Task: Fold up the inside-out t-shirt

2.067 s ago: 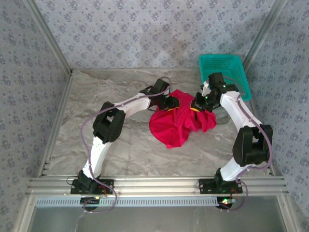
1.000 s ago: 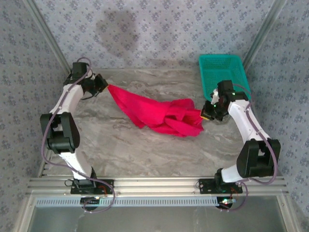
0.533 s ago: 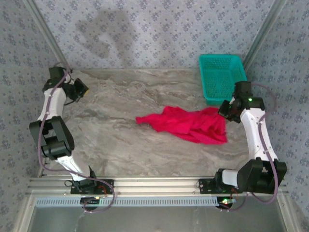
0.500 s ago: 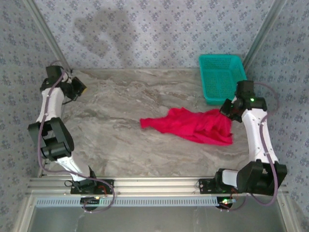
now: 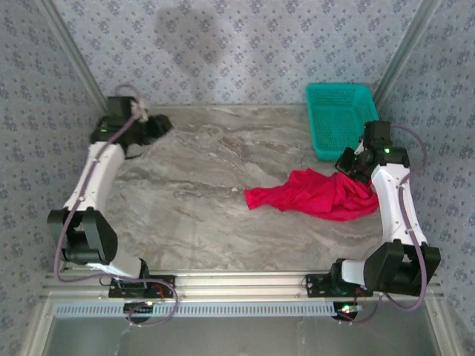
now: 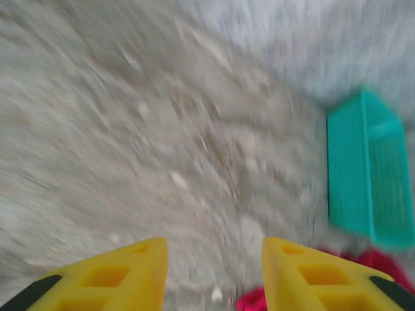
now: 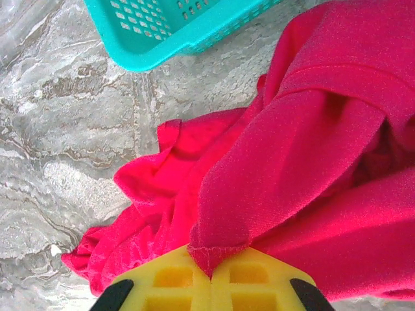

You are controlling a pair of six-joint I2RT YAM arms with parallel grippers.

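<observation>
The bright red t-shirt (image 5: 312,194) lies bunched on the marble table, right of centre, one end lifted toward my right gripper (image 5: 350,166). In the right wrist view the yellow fingers meet, and the right gripper (image 7: 211,267) is shut on a hemmed fold of the shirt (image 7: 311,149). My left gripper (image 5: 159,127) is far off at the back left, over bare table. Its blurred wrist view shows the left gripper (image 6: 214,259) open with nothing between the fingers, and a bit of the shirt (image 6: 256,301) at the bottom edge.
A teal mesh basket (image 5: 340,119) stands at the back right corner, just behind the right gripper, and it sits near the cloth in the right wrist view, basket (image 7: 175,26). The left wrist view also catches the basket (image 6: 366,175). Patterned walls enclose the table (image 5: 193,193).
The left gripper let go of the stretched shirt and swung along the back left. The right gripper kept its hold, and the shirt slid right and bunched beside it.
</observation>
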